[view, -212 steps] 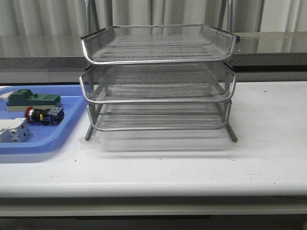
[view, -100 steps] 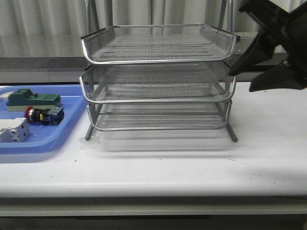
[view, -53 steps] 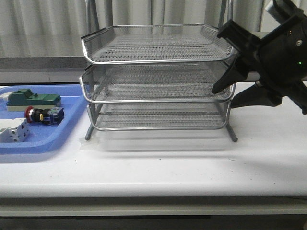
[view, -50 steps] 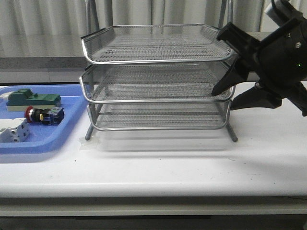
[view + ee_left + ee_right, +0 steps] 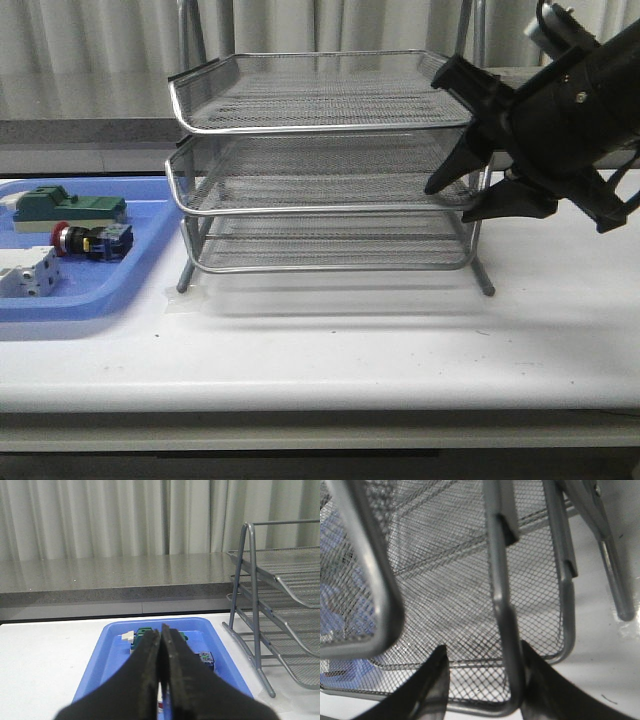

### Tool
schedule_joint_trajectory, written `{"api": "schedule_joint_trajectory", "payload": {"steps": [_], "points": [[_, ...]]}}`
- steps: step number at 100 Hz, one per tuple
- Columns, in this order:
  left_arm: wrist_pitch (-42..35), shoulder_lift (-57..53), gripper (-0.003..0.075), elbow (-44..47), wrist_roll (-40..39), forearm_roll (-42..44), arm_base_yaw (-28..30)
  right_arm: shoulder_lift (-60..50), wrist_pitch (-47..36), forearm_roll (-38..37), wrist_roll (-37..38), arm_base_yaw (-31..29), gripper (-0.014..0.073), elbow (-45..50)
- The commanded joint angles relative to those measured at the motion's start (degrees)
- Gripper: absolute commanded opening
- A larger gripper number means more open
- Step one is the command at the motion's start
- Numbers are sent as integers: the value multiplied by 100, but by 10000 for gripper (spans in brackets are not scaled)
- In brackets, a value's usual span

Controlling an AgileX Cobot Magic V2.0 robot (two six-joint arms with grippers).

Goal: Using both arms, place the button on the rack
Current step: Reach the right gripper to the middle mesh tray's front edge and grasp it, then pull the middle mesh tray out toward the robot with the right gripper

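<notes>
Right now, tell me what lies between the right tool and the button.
In the front view, the rack stands between the right tool at its right corner and the button in the blue tray.

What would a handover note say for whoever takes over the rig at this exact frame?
Right gripper: open, at the front right corner of the rack, its fingers on either side of the middle tray's rim; not closed on it.
Left gripper: shut, empty, held level short of the blue tray.
Button: lying in the blue tray, left of the rack, untouched.
Done: right arm brought to the rack.
Left: probably grip and slide out the tray, pick up the button with the left arm, set it on the rack.
</notes>
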Motion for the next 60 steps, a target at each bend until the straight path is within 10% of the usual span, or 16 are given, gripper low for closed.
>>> {"api": "schedule_joint_trajectory", "payload": {"steps": [1, 60], "points": [[-432, -171, -20, 191, -52, -45, 5, -89, 240, 144, -94, 7, 331, -235], [-432, -171, -20, 191, -52, -45, 5, 8, 303, 103, -94, 7, 24, -154]]}}
